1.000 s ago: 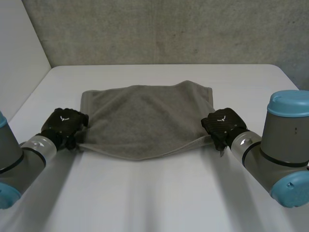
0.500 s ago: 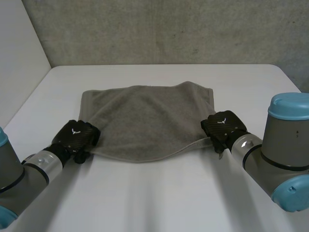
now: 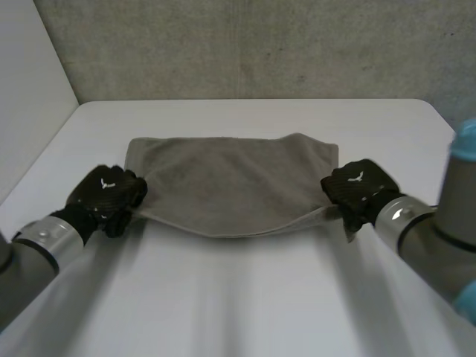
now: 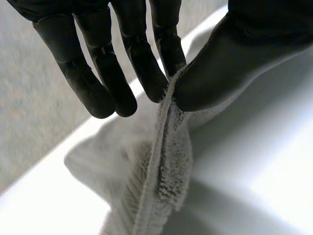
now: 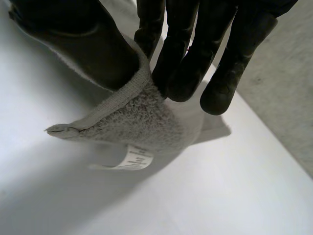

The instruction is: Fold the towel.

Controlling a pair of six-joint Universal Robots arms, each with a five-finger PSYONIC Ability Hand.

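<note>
1. Towel (image 3: 234, 178): grey terry cloth, spread across the middle of the white table (image 3: 245, 305), with its long side running from one hand to the other. The far edge lies flat on the tabletop. The near edge is raised at both ends and sags down to the table between them.
2. Left hand (image 3: 104, 195): black, at the towel's near left corner. In the left wrist view the hemmed edge is clamped between the thumb and 2 fingertips. The other fingers (image 4: 100, 78) hang fairly straight beside it, clear of the cloth, and the towel drops from the pinch down to the table.
3. Right hand (image 3: 357, 186): black, at the towel's near right corner. In the right wrist view the thumb presses the hem against the fingers (image 5: 183, 63), so the hand is closed on the cloth. The tip of the corner juts out past the grip, held off the tabletop.
4. Label (image 5: 133, 159): small white printed tag, hanging under the corner held by the right hand; the print cannot be read.
5. Left arm (image 3: 37, 245) and right arm (image 3: 428, 238): grey, each reaching in from a near corner of the table.
6. Wall (image 3: 260, 44): rough grey surface behind the table's far edge.
</note>
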